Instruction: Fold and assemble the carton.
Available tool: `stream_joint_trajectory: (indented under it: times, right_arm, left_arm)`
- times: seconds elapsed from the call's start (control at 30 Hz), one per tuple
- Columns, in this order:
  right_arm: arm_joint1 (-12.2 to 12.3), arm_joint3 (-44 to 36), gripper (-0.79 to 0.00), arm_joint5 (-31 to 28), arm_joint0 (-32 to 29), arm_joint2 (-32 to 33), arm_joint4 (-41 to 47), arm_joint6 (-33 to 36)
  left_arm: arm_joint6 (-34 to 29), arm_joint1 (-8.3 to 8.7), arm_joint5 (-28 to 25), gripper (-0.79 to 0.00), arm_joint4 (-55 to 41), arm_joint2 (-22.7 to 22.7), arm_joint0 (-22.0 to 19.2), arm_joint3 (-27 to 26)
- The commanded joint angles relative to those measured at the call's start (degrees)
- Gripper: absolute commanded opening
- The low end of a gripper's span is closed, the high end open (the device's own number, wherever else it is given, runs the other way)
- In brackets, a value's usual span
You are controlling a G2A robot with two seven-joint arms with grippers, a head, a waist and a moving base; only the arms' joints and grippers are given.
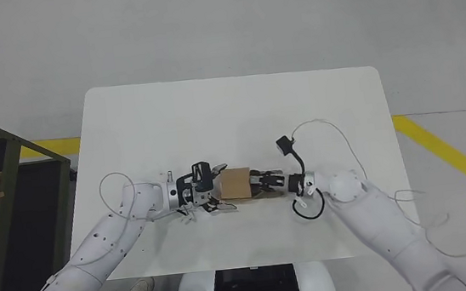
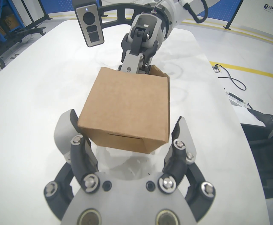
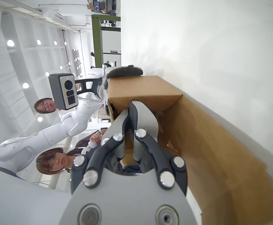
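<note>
Two grippers meet at one brown carton. It sits about in the middle of the white table. I cannot quite tell if it rests on the table or hangs just above it.

The carton lies on its side. Its long way seems to run from one gripper across to the other. The shut end, with a thin slot in it, faces the left gripper. The open end faces the right gripper, and you can look inside from there.

The right gripper has its fingers squeezed close together at the open end of the carton, both fingers inside. The left gripper has its fingers spread wide, one on each side of the shut end. One finger is touching a corner, and the other is just beside the carton.

I think one end is done and the open end is yet to be closed. Next, the left gripper likely needs to squeeze the shut end and hold the carton steady. Then the right gripper could push the flaps in.
</note>
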Motion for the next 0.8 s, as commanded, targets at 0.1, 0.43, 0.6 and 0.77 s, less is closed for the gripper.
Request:
stream_joint_trajectory:
  times: [0.1,0.43,0.6,0.77]
  right_arm:
    - [2.1,-6.7,-0.785,3.6,-4.0,5.2,-2.3,0.0]
    - [5.8,-17.9,-0.785,10.1,-14.3,15.9,-6.4,0.9]
    - [6.3,-19.8,-0.785,11.5,-18.0,16.7,-5.1,2.0]
    - [5.4,-16.6,-0.785,9.6,-17.0,13.1,-4.8,-1.9]
  left_arm:
    - [0.2,0.02,-0.1,-0.416,0.1,0.0,0.2,-0.2]
    - [0.4,0.00,-0.2,-0.419,0.3,0.0,0.1,-0.2]
    - [0.5,-0.05,-0.1,-0.419,0.2,0.0,0.1,-0.1]
    - [0.3,-0.25,-0.1,-0.419,-0.1,0.4,-0.2,-0.1]
